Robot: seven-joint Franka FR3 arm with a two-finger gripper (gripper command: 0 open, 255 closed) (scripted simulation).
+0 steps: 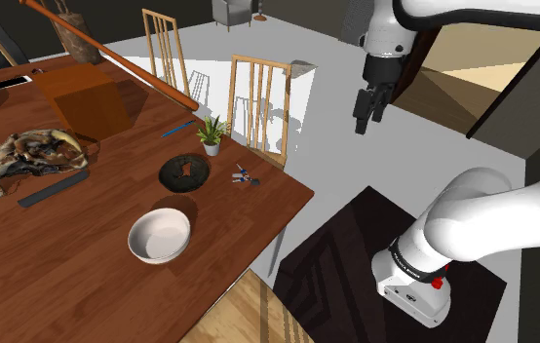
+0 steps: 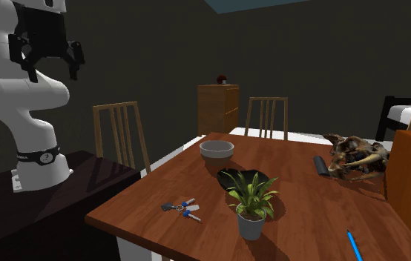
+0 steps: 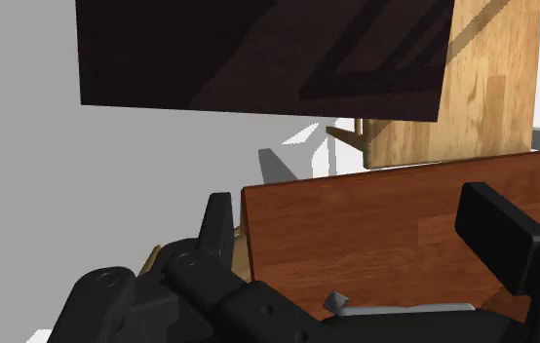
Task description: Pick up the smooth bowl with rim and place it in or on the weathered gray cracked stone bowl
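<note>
A smooth white bowl [image 1: 159, 237] [image 2: 216, 150] stands upright near the table's front edge in the shoulder view. A little behind it lies a shallow dark, rough bowl [image 1: 182, 171] [image 2: 245, 180]. My black gripper [image 1: 365, 123] [image 2: 52, 69] [image 3: 356, 234] hangs high above the floor, off the table's corner and well away from both bowls. Its fingers [image 3: 497, 234] stand apart with nothing between them. In the wrist view the table's corner [image 3: 375, 224] lies beyond the fingers.
A small potted plant [image 1: 212, 133] [image 2: 252, 200] and a bunch of keys [image 1: 244, 177] [image 2: 182, 210] lie close to the dark bowl. An animal skull [image 1: 19, 156], a brown box [image 1: 88, 100] and a blue pen [image 2: 354, 245] sit farther along. Wooden chairs [image 1: 258, 102] line the table.
</note>
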